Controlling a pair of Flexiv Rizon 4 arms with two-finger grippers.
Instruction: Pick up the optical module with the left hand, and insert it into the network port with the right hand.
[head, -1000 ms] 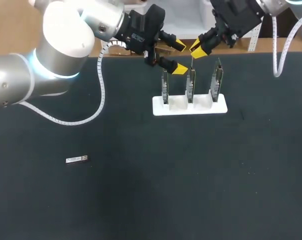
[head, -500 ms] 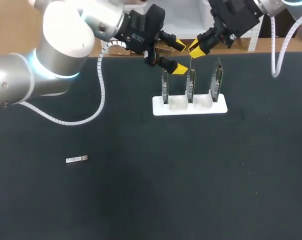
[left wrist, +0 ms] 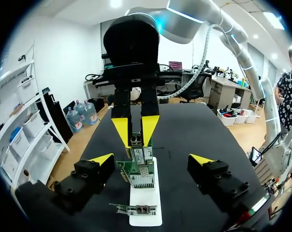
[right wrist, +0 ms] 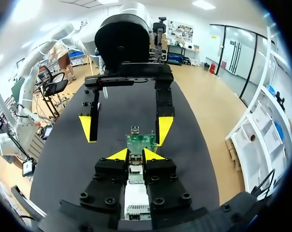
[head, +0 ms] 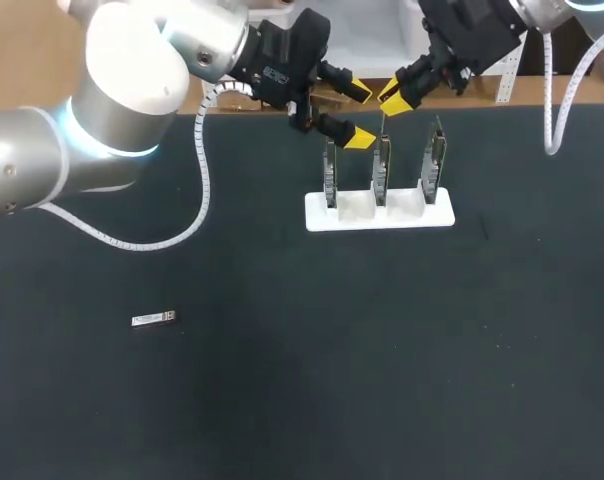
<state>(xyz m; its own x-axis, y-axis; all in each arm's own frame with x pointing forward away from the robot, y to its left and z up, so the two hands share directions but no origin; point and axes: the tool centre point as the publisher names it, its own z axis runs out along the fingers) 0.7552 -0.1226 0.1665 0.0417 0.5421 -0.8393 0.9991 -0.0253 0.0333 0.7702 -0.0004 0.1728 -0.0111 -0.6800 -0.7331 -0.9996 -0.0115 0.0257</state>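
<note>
Small silver bar-shaped optical module: flat on the black table mat, well apart from both grippers, nothing touching it
Left gripper: fingers wide apart, empty; the white stand with three upright green circuit boards sits ahead of and between its tips
Right gripper: tips near together, looks clamped on a small metal piece just over the middle board, close beside the left gripper's far tip
Risk 1: left gripper's near tip is just beside the middle board's top edge; a careless pull-away could clip it and tip the stand
Risk 2: grippers are close, so a swing by either could knock them together
Risk 3: clamped piece off-axis to the network port would jam or flex the board
Risk 4: module is thin and flat on the mat, so a pinch may slip or skid it
Hard to tell: whether the clamped piece is a second module, and how deep it's seated; port mouth hidden behind the right fingers; table module small and far off in the right wrist view, its facing too small to read
</note>
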